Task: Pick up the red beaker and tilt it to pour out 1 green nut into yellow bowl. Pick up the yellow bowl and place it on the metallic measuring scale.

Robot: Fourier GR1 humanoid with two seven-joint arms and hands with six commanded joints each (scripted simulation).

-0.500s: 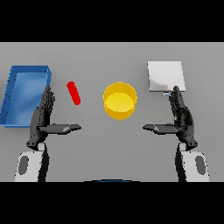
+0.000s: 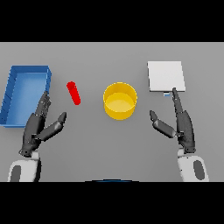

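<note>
Both thumbs are pointing more forward than half a second ago, and nothing else on the table is moving. The left hand (image 2: 38,127) is hanging near the red beaker (image 2: 73,93), with its fingers straight and its thumb sticking out, holding nothing. The right hand (image 2: 179,124) is the same, spread and empty, with its fingertips just under the metallic measuring scale (image 2: 165,75).

The red beaker is standing on the grey table (image 2: 109,57), between the blue tray (image 2: 22,94) and the yellow bowl (image 2: 120,100). The bowl is sitting in the middle, apart from the scale. I cannot see any green nut from here.

It looks like the first step is only starting: the reach for the beaker. Next, the left hand is going to need to go forward and a bit to the right, then close its fingers round the beaker.

Counting: one red beaker, one yellow bowl, one scale, one blue tray, two hands.
</note>
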